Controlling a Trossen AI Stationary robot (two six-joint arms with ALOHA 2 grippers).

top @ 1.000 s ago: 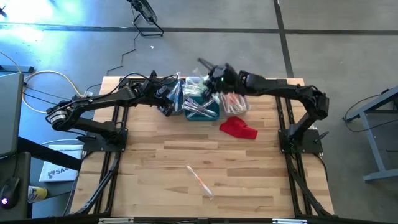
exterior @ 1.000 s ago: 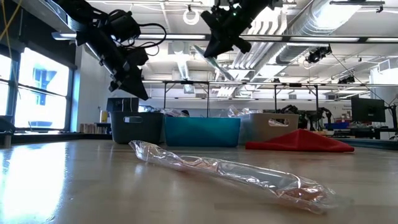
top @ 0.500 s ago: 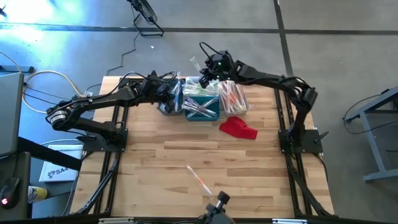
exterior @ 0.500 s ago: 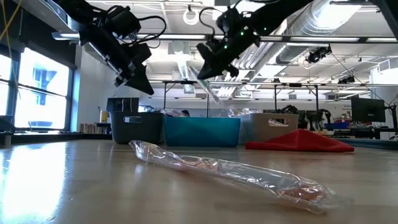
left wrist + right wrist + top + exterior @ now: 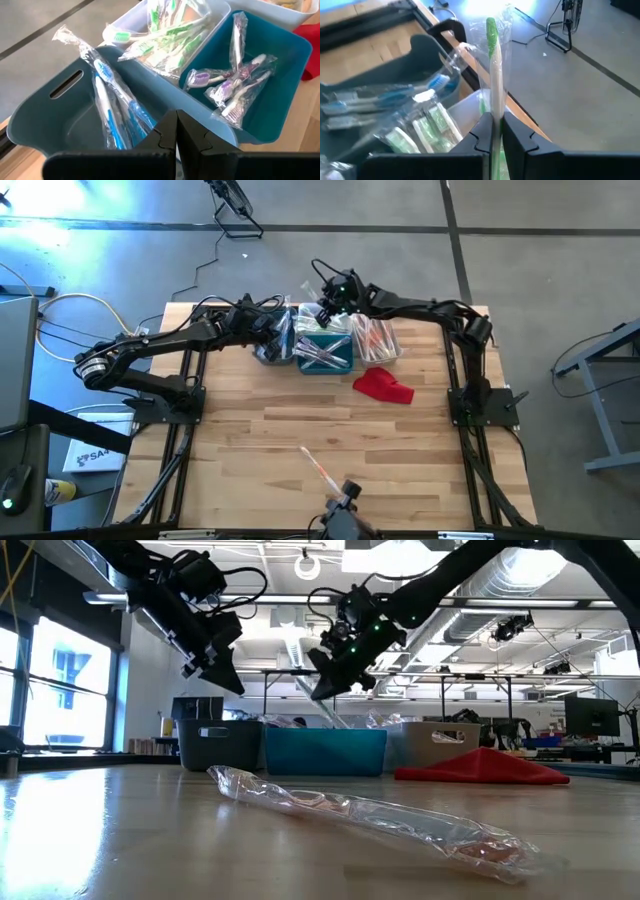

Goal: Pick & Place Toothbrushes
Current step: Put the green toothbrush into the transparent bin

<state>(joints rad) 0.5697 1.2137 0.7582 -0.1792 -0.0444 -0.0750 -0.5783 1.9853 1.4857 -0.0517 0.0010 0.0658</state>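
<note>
High view: right gripper (image 5: 322, 304) carried green toothbrush (image 5: 493, 65) leftward.

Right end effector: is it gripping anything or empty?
Gripping. The right end effector is shut on a wrapped green-and-white toothbrush, held above the white plastic bin.
</note>
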